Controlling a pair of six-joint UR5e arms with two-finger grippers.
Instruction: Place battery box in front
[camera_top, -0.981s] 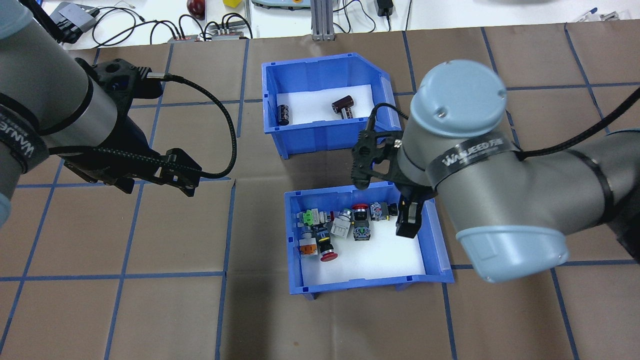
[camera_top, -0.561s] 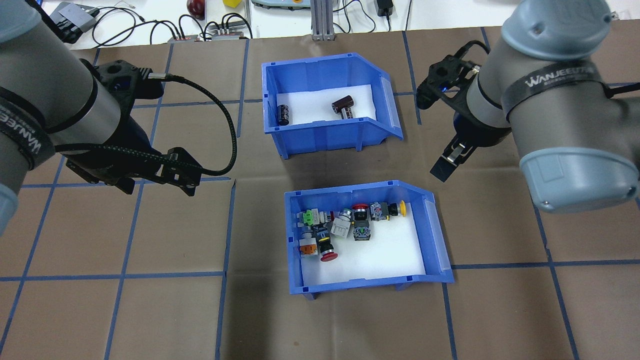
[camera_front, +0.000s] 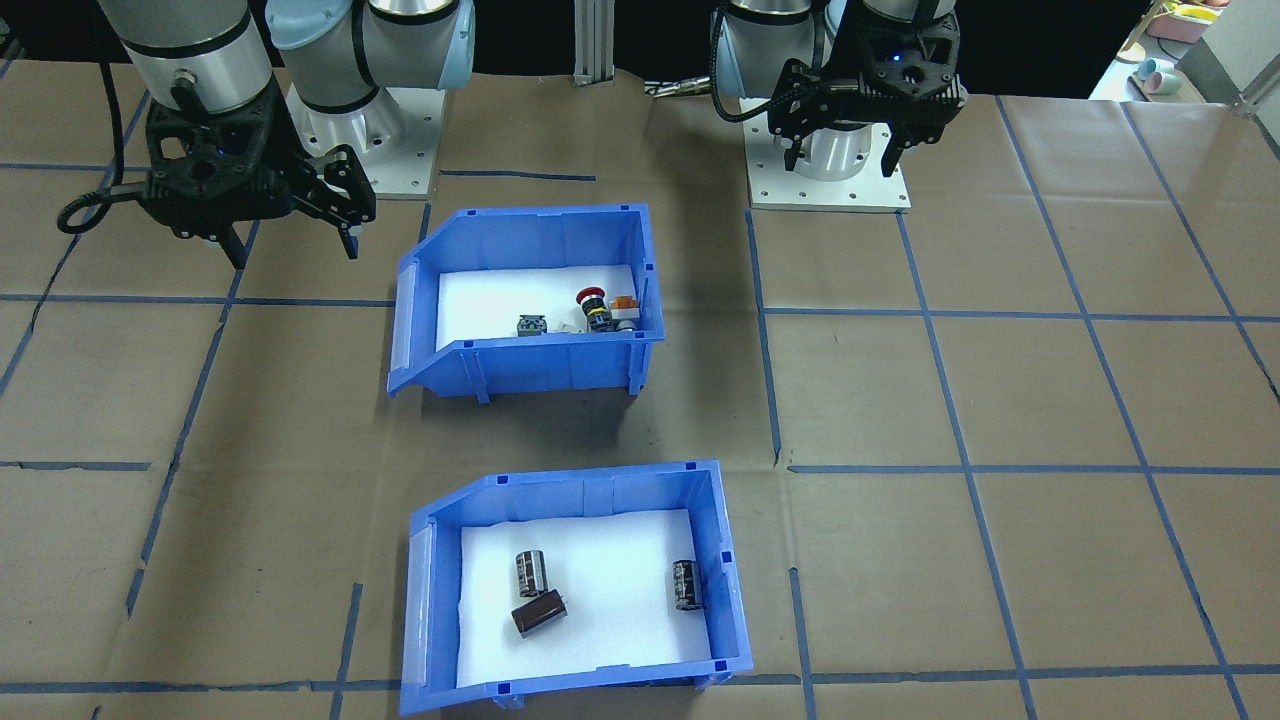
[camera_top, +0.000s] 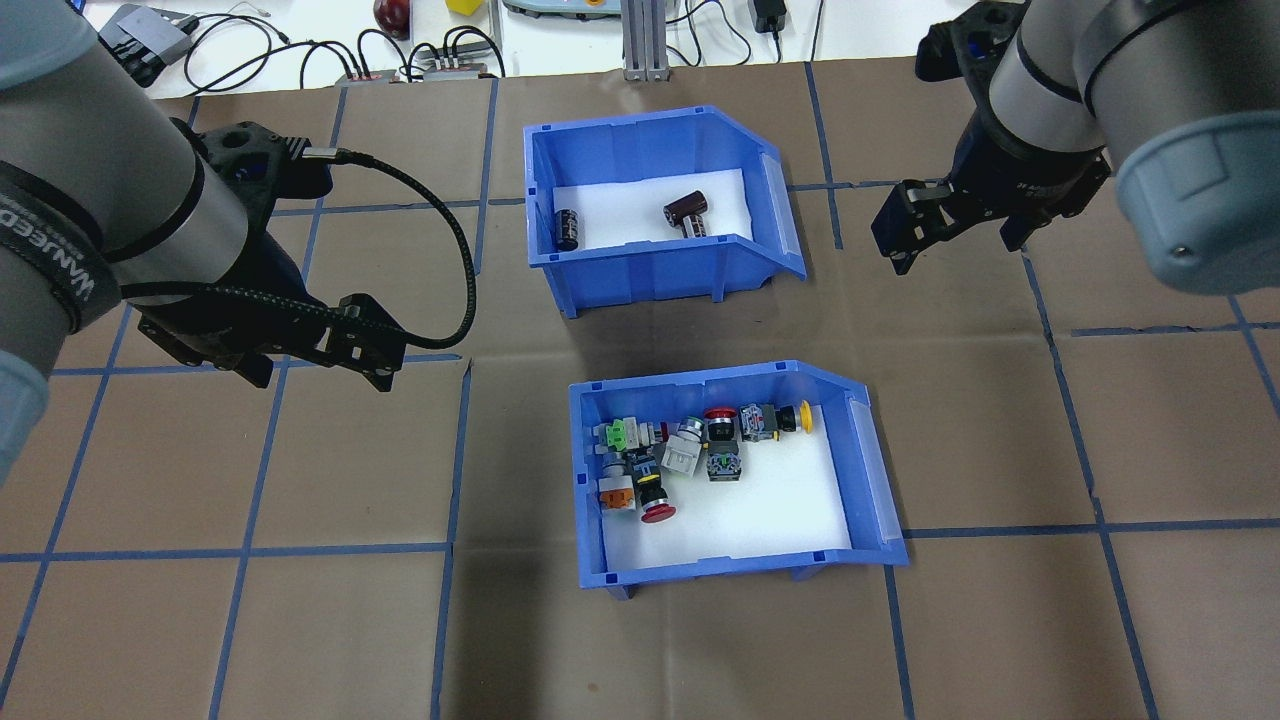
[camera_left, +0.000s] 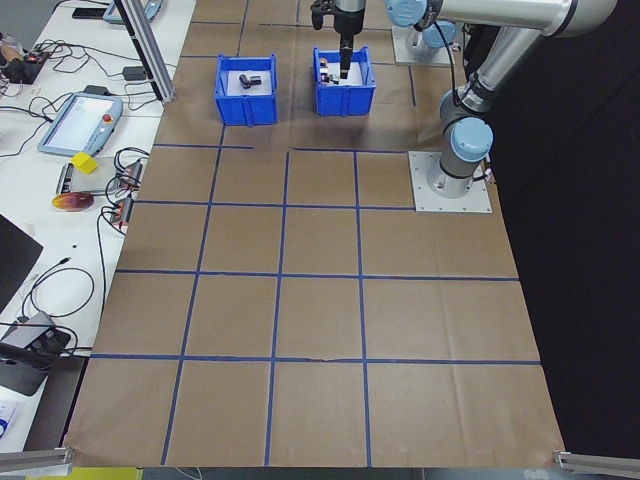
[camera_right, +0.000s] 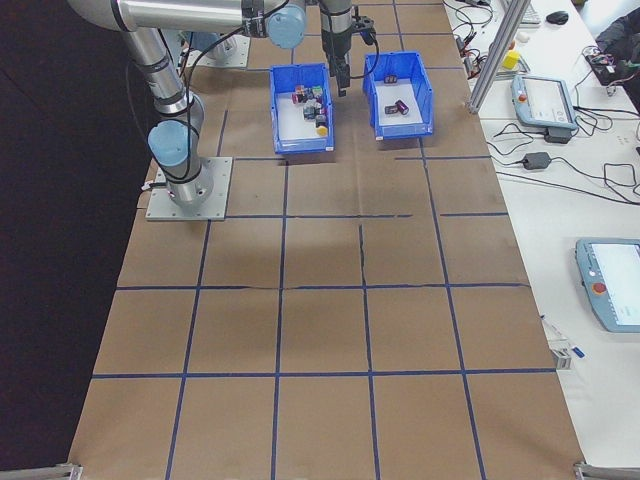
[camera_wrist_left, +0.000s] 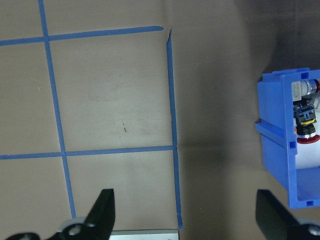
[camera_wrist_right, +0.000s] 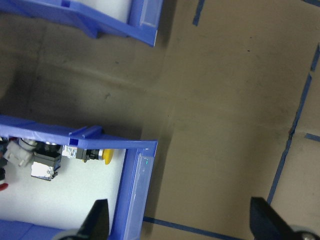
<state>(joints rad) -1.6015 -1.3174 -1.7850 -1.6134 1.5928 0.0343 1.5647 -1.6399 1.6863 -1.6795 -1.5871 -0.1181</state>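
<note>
Since the battery box is what I'm supposed to get "in front", I'll start there: it's sitting on the table on the far side from the robot, sloped open end pointing toward the robot's right, white foam inside with three dark cells lying loose (all three show in the overhead, the near wall partly hides one). Directly between it and the robot base is the switch bin, same blue plastic, full of colourful push-buttons, and the two bins are near each other but not touching. So my read is the job isn't done yet, if "front" means the robot's side. Long axis of the battery box runs left-right across the table. The right tool is the closer one, hovering off the box's open sloped end, just beside it and above the table, pointing down; the fingers are spread wide in its wrist view and it's carrying nothing. The left tool hangs further out on the other side, well apart from both bins, also pointing down, fingers wide apart and empty too. Right arm is bent back with the elbow up near the overhead camera. My guess is the right arm takes the grab on that sloped lip.
</note>
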